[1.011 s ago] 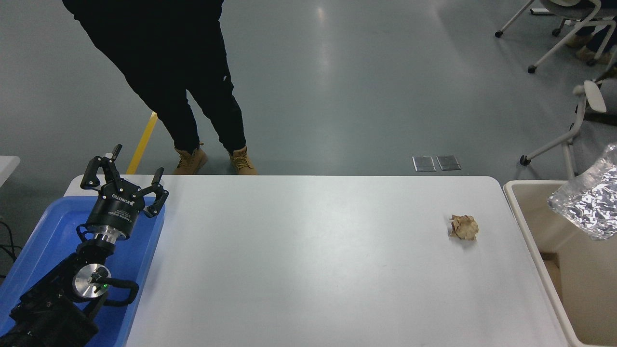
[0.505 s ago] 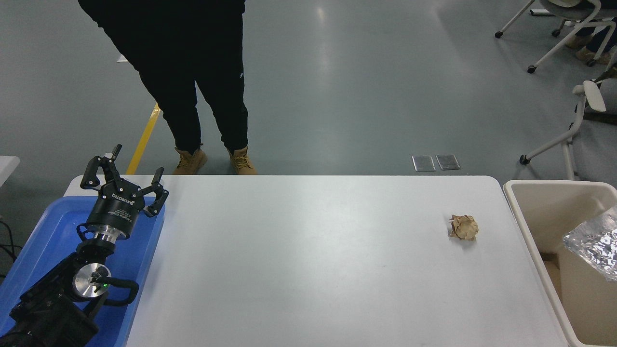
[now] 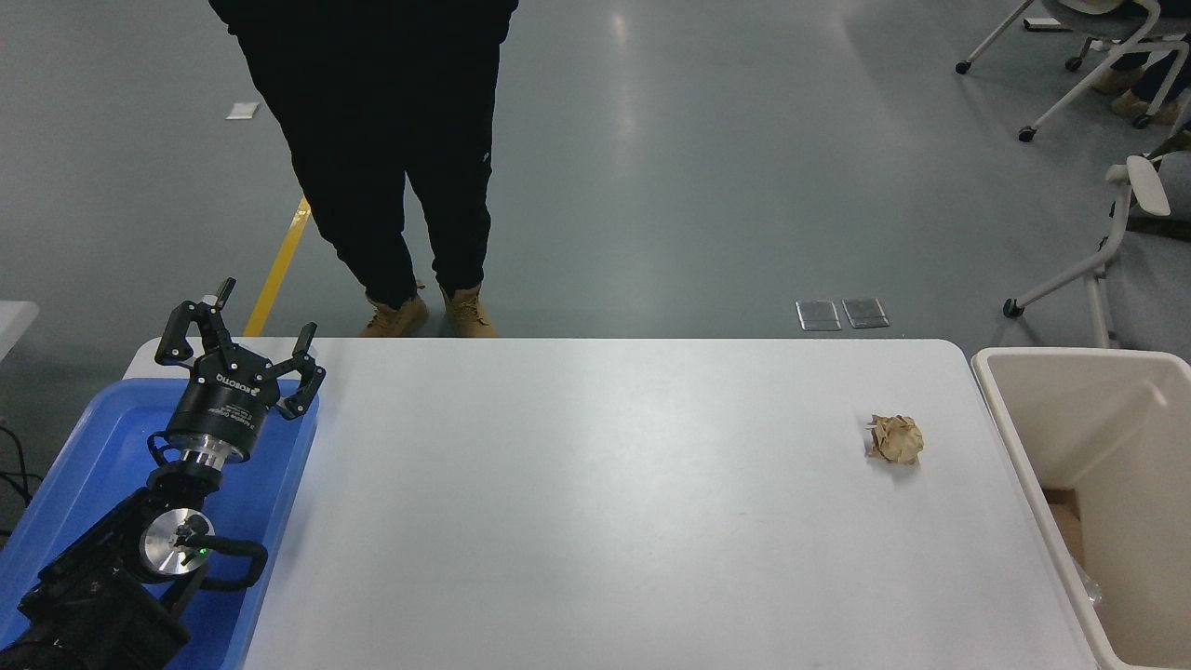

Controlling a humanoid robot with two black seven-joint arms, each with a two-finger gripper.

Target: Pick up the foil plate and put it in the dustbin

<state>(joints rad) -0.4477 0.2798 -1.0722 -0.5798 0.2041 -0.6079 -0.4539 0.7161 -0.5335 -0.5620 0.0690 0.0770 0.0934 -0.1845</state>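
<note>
The cream-beige dustbin (image 3: 1070, 357) stands off the table's right end, partly cut off by the picture's edge. The foil plate does not show as a plate. Only a small shiny bit (image 3: 1090, 586) lies low inside the bin by its left wall, and I cannot tell what it is. My left gripper (image 3: 247, 324) is parked at the lower left over the blue tray, open and empty. My right arm and gripper are out of view.
A small crumpled brown paper ball (image 3: 896, 439) lies on the white table (image 3: 605, 502) near its right end. A shallow blue tray (image 3: 84, 447) sits under my left arm. A person in black with tan boots (image 3: 391, 158) stands at the far edge. Wheeled chairs (image 3: 1117, 233) stand at the upper right.
The foil plate, seen above and then inside the dustbin at the right edge, has dropped out of sight. The person has stepped to the right. My left arm has not moved.
</note>
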